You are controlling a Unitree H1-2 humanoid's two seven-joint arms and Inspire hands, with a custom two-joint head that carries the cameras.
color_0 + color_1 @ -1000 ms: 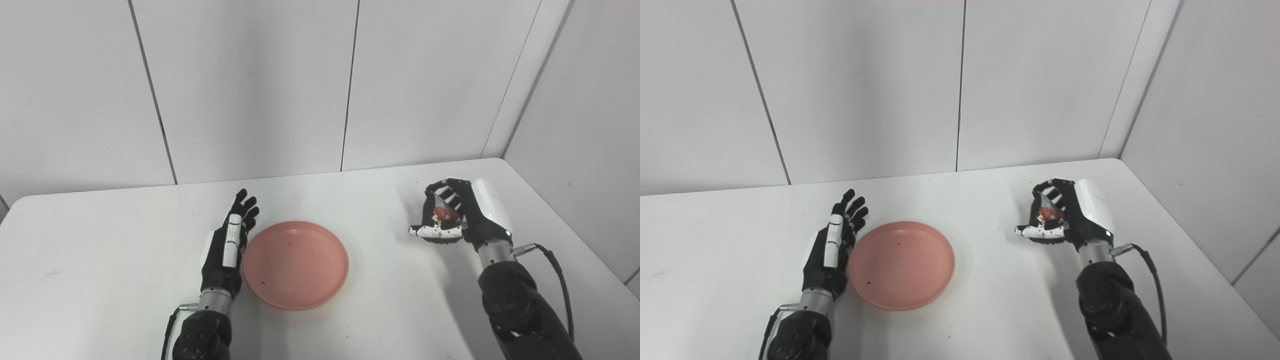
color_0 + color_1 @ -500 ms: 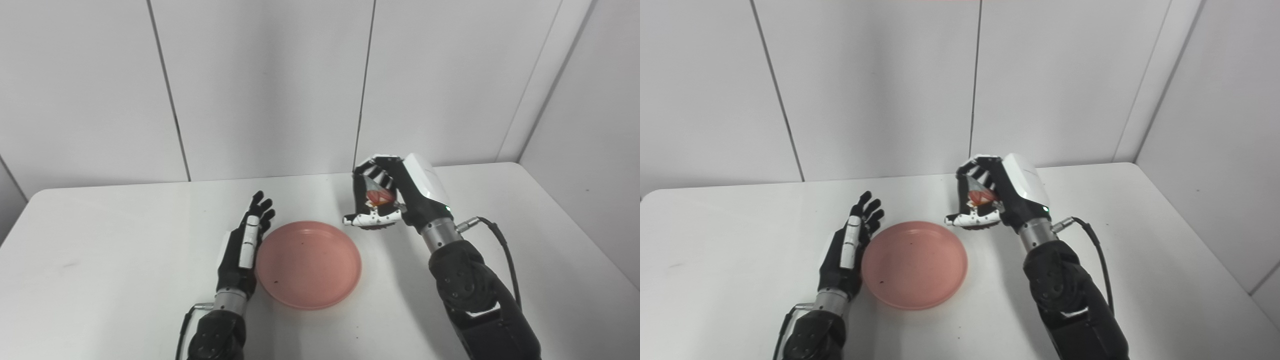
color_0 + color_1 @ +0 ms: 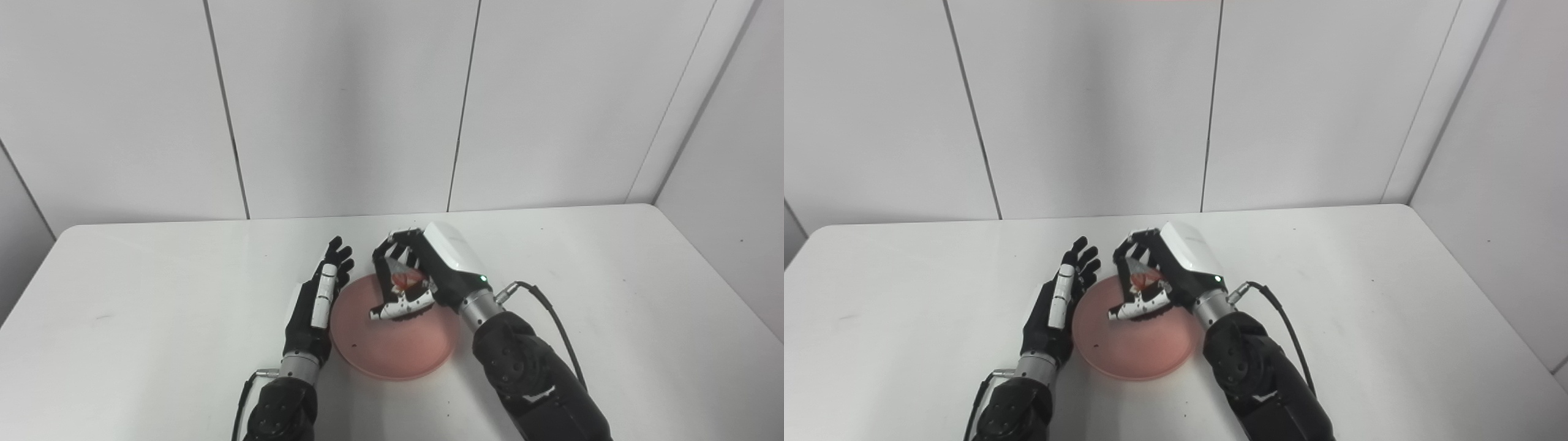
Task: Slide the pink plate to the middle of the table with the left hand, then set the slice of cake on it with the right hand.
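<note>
The pink plate lies on the white table near its middle. My left hand stands open on edge against the plate's left rim, fingers straight and pointing away from me. Over the far half of the plate hovers my right hand, shut on the slice of cake, a small wedge with a red top held between the fingers and thumb. In the right eye view the same slice of cake shows inside the right hand, above the pink plate.
White wall panels rise right behind the table's far edge and along its right side. A cable loops from my right wrist over the table.
My right hand has carried the slice of cake leftward from the table's right side to above the plate. The camera has swung, shifting the whole picture. The left hand stays by the plate.
</note>
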